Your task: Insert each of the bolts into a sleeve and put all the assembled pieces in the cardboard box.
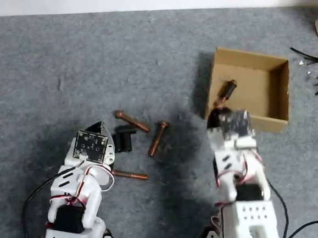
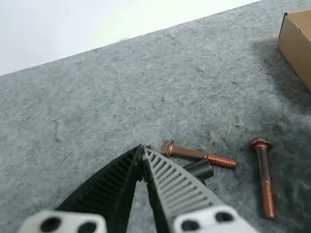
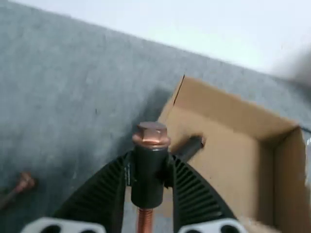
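My right gripper (image 3: 148,162) is shut on a black sleeve with a copper bolt (image 3: 151,134) through it, held at the near wall of the cardboard box (image 3: 233,116). In the high view this gripper (image 1: 218,114) is at the box's (image 1: 275,90) near-left corner. One assembled piece (image 1: 227,91) lies inside the box. My left gripper (image 2: 142,151) is shut with nothing in it, just short of a loose bolt (image 2: 197,154) and a black sleeve (image 2: 199,168). A second bolt (image 2: 264,177) lies beyond them, and a third bolt (image 1: 130,175) lies beside the left arm.
Grey carpet covers the table. Black cables and small parts (image 1: 315,68) lie to the right of the box. A corner of the box (image 2: 297,41) is far off in the left wrist view. Open carpet stretches behind the bolts.
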